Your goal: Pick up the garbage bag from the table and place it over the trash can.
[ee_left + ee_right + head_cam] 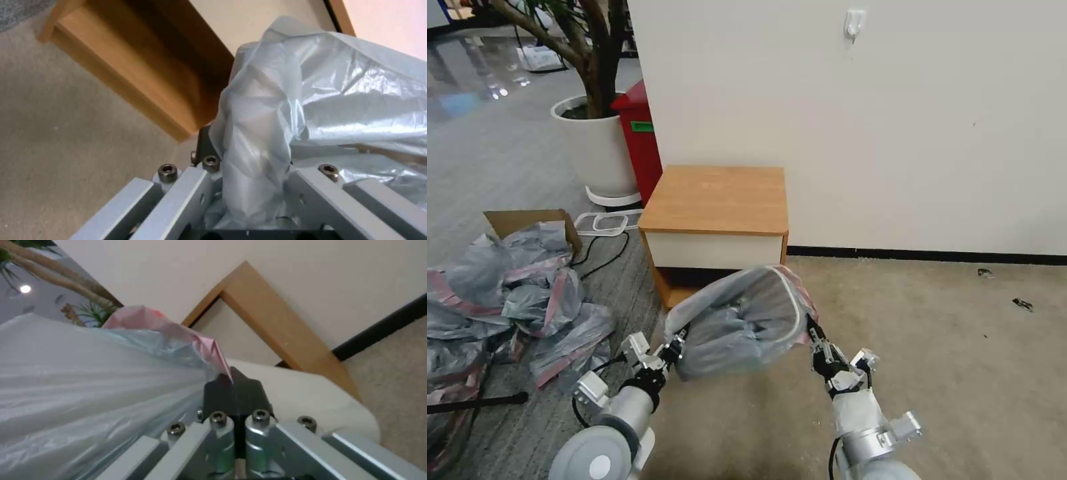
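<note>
Low in the frame, the left gripper (675, 348) and right gripper (816, 342) each pinch the garbage bag (740, 320), stretched over the trash can (311, 396); next it likely needs seating down around the rim.

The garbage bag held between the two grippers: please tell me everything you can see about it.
The garbage bag is thin, crinkly, translucent silvery-grey plastic with a pink band at its rim. It hangs stretched in the air between the left gripper and the right gripper, each clamped on one side of it. It is low, in front of the table and above the carpet. A white curved rim shows through the plastic, and the right wrist view shows a cream-white rounded surface right beside the bag, so it seems to be around the trash can.
</note>
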Controlling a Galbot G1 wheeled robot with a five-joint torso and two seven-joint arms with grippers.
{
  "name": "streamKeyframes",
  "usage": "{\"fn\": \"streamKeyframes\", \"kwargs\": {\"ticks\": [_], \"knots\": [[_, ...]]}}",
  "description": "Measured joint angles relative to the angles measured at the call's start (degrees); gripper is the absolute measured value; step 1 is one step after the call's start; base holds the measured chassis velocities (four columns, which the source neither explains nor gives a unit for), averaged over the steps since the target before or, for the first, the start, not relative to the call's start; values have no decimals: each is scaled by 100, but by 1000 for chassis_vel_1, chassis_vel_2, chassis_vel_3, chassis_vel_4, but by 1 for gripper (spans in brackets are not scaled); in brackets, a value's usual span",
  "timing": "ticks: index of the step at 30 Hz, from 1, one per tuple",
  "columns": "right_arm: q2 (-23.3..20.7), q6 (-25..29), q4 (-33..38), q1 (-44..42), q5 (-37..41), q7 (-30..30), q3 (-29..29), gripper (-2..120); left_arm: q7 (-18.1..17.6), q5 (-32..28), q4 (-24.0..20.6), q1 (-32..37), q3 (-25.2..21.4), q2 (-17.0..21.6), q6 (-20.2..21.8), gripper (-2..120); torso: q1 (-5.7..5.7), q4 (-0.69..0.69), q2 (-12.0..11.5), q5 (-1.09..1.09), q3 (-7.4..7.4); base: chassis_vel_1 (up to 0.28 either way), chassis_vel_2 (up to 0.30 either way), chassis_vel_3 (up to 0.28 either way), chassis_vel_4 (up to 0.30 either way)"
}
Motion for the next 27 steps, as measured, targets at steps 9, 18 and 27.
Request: {"fn": "streamKeyframes", "kwargs": {"ticks": [9, 18, 27], "knots": [[-94, 127, 738, -530, -51, -168, 54, 27, -4, 102, 36, -106, -120, 167, 41, 4, 0, -1, 0, -2, 0, 0, 0, 0, 0], [-285, -209, 793, -197, 589, -328, 289, 60, 46, 10, 47, -85, -106, 256, 144, 4, 0, 0, 0, 0, 0, 0, 0, 0, 0], [-598, -484, 284, 309, 653, -415, 275, 88, 135, -83, -1, -62, -107, 307, 295, 4, 0, 0, 0, 0, 0, 0, 0, 0, 0]]}}
